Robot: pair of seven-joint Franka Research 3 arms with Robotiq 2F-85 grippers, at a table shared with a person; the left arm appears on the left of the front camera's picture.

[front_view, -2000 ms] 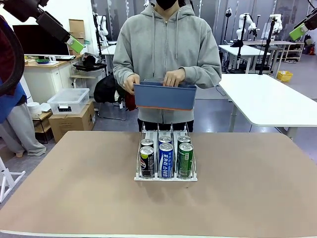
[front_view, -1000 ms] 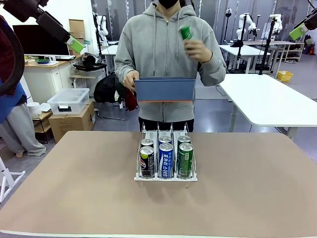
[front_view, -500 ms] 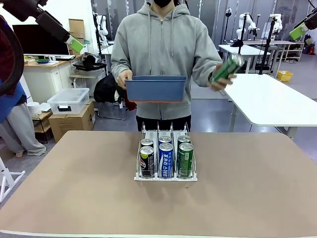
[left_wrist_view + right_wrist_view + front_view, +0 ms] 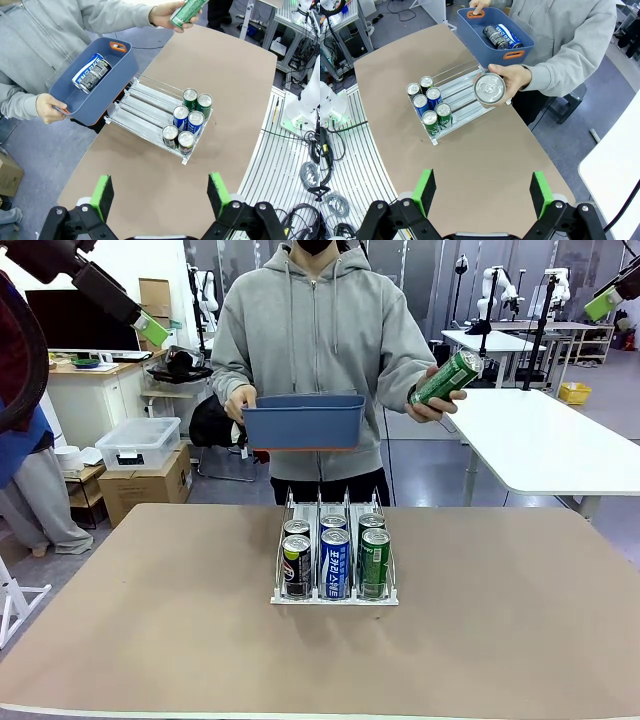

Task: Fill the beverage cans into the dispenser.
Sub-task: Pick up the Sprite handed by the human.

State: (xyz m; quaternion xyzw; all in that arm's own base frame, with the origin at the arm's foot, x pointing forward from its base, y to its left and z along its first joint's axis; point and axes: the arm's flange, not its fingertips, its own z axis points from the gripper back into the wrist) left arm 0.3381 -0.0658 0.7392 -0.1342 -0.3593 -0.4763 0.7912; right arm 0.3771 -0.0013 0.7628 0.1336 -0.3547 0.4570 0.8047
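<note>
Green can (image 4: pixel 447 376) sits in a hand (image 4: pixel 430 402), well apart from the open left end effector (image 4: pixel 160 196) and open right end effector (image 4: pixel 483 194).

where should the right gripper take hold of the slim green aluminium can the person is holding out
I'd grip the slim green aluminium can across its round body, on the half near the silver top, coming from the robot's right. The person's hand wraps the lower end and the can tilts top outward, leaving that half bare.

Nine cans (image 4: pixel 335 562), one dispenser (image 4: pixel 334 600), one blue bin (image 4: pixel 303 428).
</note>
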